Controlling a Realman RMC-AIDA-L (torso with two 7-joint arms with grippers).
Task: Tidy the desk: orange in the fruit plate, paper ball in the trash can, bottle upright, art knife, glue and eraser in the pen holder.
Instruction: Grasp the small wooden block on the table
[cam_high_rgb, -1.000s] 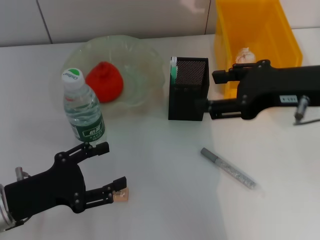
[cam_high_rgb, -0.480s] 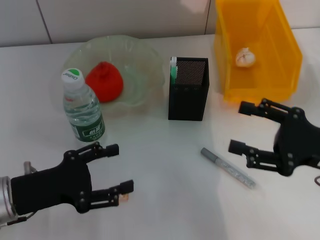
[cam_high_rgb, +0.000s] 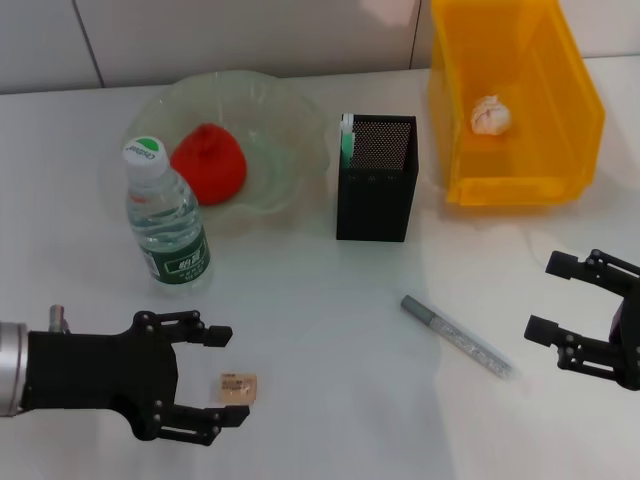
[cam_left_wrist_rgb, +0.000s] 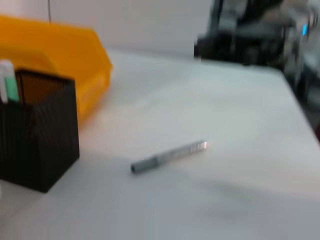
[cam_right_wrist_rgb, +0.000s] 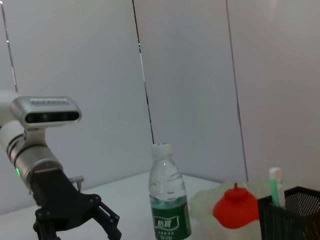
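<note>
My left gripper (cam_high_rgb: 232, 377) is open low at the front left, its fingertips either side of a small tan eraser (cam_high_rgb: 238, 388) lying on the table. My right gripper (cam_high_rgb: 543, 297) is open and empty at the front right. A grey art knife (cam_high_rgb: 457, 336) lies between the arms; it also shows in the left wrist view (cam_left_wrist_rgb: 170, 156). The black mesh pen holder (cam_high_rgb: 377, 177) holds a green-and-white glue stick (cam_high_rgb: 346, 135). The orange (cam_high_rgb: 208, 163) sits in the clear fruit plate (cam_high_rgb: 290, 100). The bottle (cam_high_rgb: 166, 215) stands upright. The paper ball (cam_high_rgb: 490, 114) lies in the yellow trash bin (cam_high_rgb: 520, 185).
The right wrist view shows the bottle (cam_right_wrist_rgb: 169, 200), the orange (cam_right_wrist_rgb: 235, 207), the pen holder (cam_right_wrist_rgb: 295, 215) and my left gripper (cam_right_wrist_rgb: 111, 225) farther off. The left wrist view shows the pen holder (cam_left_wrist_rgb: 37, 130) and yellow bin (cam_left_wrist_rgb: 60, 50). A wall runs behind the table.
My right arm has drawn back from the yellow bin to the front right, open. My left gripper has shifted lower and to the front, and the eraser now lies in plain view between its fingertips.
</note>
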